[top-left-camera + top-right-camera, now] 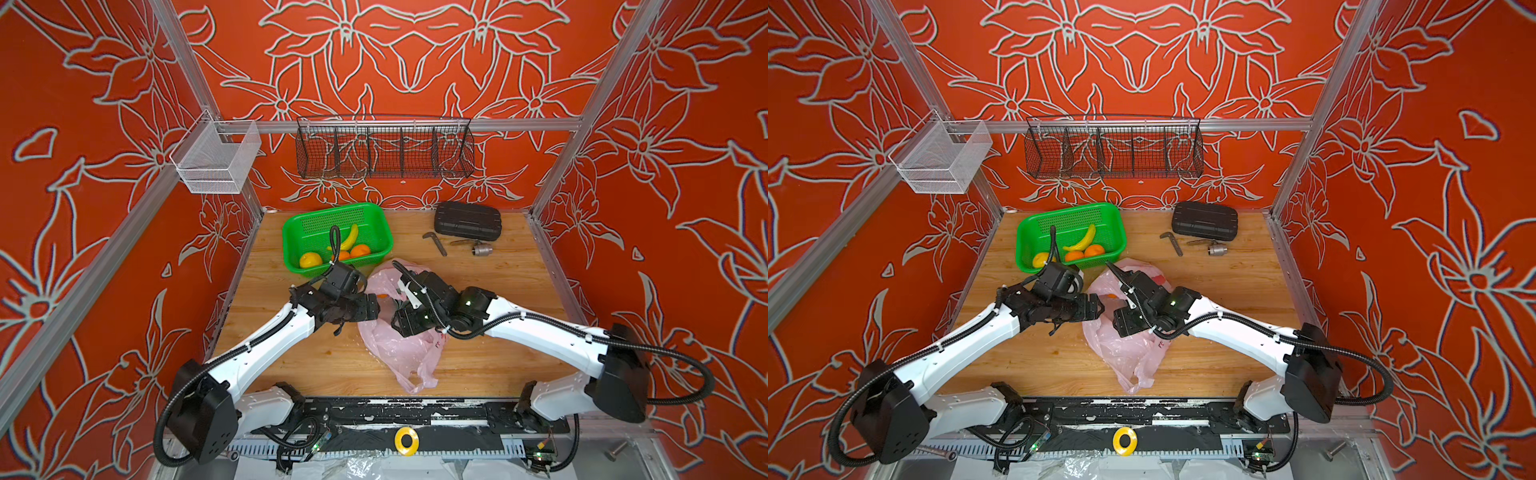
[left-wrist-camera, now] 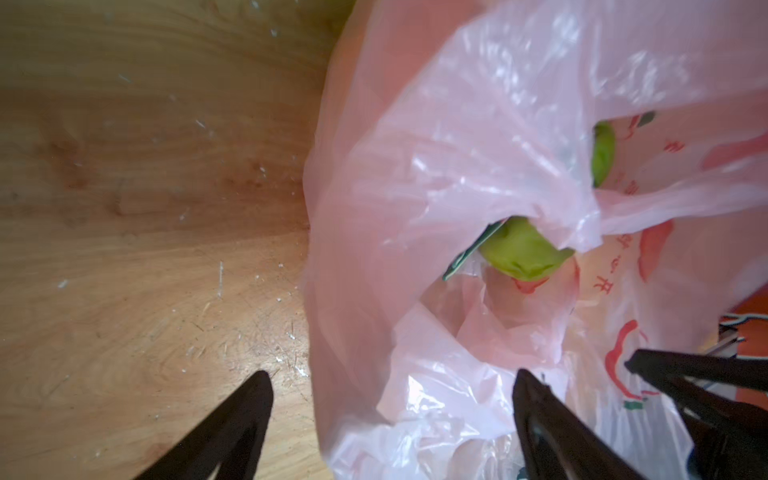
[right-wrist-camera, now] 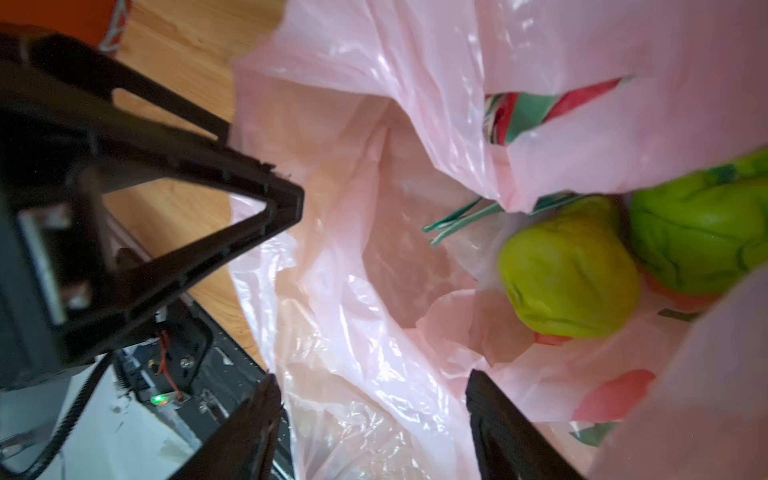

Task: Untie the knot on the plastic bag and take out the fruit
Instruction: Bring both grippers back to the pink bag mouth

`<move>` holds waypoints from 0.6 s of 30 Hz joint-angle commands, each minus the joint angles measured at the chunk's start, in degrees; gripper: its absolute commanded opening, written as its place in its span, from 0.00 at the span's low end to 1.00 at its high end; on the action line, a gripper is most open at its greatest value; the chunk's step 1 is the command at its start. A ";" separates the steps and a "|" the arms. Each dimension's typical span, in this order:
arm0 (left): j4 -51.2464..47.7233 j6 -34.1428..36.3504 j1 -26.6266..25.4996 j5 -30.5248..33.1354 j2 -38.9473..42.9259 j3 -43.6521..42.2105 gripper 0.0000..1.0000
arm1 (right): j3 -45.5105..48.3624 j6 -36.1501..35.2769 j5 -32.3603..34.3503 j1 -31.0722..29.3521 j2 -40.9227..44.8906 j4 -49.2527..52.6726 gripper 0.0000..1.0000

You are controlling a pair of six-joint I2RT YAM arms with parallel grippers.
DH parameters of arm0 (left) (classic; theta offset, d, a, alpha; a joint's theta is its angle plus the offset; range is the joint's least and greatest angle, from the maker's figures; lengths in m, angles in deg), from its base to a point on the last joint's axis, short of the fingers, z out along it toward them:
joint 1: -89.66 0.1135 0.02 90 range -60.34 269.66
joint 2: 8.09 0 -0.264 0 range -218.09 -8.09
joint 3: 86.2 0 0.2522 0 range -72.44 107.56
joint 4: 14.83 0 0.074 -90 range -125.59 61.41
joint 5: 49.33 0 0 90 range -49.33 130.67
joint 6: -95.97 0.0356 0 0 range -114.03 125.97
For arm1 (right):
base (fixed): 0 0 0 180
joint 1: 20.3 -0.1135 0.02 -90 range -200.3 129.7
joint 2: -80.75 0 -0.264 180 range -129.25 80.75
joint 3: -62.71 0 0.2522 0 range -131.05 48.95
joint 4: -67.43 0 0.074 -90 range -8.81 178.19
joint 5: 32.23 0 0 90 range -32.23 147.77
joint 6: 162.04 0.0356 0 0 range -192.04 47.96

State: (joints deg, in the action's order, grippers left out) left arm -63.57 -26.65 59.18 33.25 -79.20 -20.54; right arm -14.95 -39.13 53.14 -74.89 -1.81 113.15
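Note:
The pink plastic bag (image 1: 399, 349) lies mid-table with its mouth gaping; the knot is out of view. Inside it lie fruit: two green ones (image 3: 569, 270) (image 3: 702, 232), the nearer also in the left wrist view (image 2: 519, 249), and a red-and-green dragon fruit (image 3: 523, 112). In a top view something orange (image 1: 382, 296) shows through the film. My left gripper (image 2: 390, 374) is open and straddles the bag's edge, one finger over bare wood. Facing it, my right gripper (image 3: 372, 376) is open with loose bag film between its fingers, not pinched.
Behind the bag a green basket (image 1: 291, 232) holds a banana (image 1: 351, 237), oranges (image 1: 359, 250) and a yellow fruit (image 1: 310, 260). At the back right lie a black case (image 1: 467, 220), a hex key (image 1: 436, 243) and a metal socket (image 1: 482, 249). A black wire basket hangs on the rear rail, a white one on the left rail.

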 commanded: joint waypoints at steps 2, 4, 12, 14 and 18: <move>1.26 -0.23 -2.41 2.67 -4.14 1.24 0.89 | -0.76 -1.19 7.48 -0.26 -1.58 1.74 0.76; 1.06 0.03 -3.23 3.69 -6.25 1.91 0.89 | -0.78 -1.26 9.17 -0.26 -2.96 2.23 0.79; 3.10 -0.54 -4.76 4.25 -10.60 0.16 0.88 | -0.44 -1.93 24.27 0.26 -7.69 2.26 0.89; 3.94 -0.79 -5.03 3.45 -10.50 -0.99 0.87 | -0.52 -1.47 25.11 0.60 -9.23 1.57 0.90; 4.21 -1.11 -5.66 2.79 -10.29 -2.56 0.86 | -0.11 0.33 24.83 0.97 -11.49 -0.66 0.92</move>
State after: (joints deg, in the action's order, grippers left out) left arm -59.68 -26.74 54.21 36.39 -89.47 -21.87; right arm -14.97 -40.21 74.65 -74.26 -11.91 113.98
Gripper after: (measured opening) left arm 0.866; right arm 0.914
